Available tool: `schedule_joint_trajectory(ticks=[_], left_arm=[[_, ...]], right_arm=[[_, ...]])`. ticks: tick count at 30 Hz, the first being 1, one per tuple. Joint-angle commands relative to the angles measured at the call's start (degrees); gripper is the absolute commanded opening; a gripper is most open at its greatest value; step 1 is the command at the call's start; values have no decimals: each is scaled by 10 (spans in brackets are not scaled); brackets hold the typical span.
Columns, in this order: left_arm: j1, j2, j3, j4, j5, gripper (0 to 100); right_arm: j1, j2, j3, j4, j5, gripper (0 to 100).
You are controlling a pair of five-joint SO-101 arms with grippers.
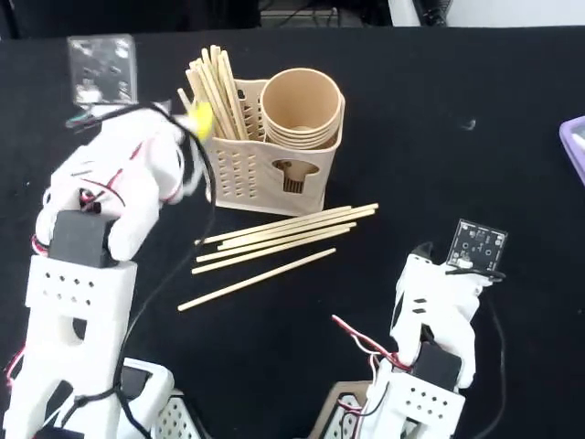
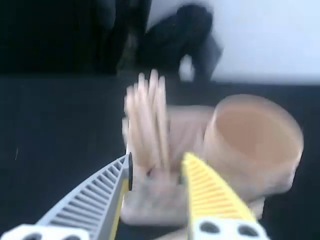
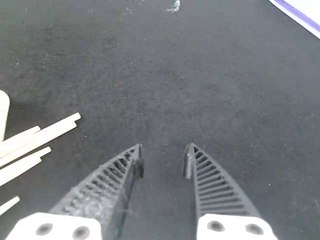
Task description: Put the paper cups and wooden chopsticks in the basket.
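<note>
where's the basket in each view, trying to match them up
High view: basket upper middle of the table, holding the paper cups.
Left wrist view: basket just beyond the open left gripper.
Right wrist view: a pale sliver at the frame edge may be its corner; cannot tell.
Shared landmarks: paper cups for high and left wrist; loose chopsticks for high and right wrist.
</note>
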Motion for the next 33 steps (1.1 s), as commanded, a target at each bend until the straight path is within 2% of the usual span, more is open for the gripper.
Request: schedule_joint_trajectory(ticks=[1,6,9,13,18,25,29,33], left_arm=[[-3,-2,-15,119,-86,222],[0,35,75,193,-316,220],[-1,65,151,172,-381,220],[-2,125,226,72,-384,220],[15,209,247,-8,-337,220],[113,285,238,-30,-434,225],[127,304,231,-46,-497,225],[123,307,231,-47,-505,225]], right_arm=[[-7,-8,-2,-2,-2,145],[-7,-8,-2,-2,-2,145],[-7,-9,-2,-2,-2,145],[-7,-9,-2,-2,-2,145],[-7,-8,-2,-2,-2,145],[-7,-10,-2,-2,-2,145],[-7,-10,-2,-2,-2,145],[-6,-10,-2,-2,-2,145]])
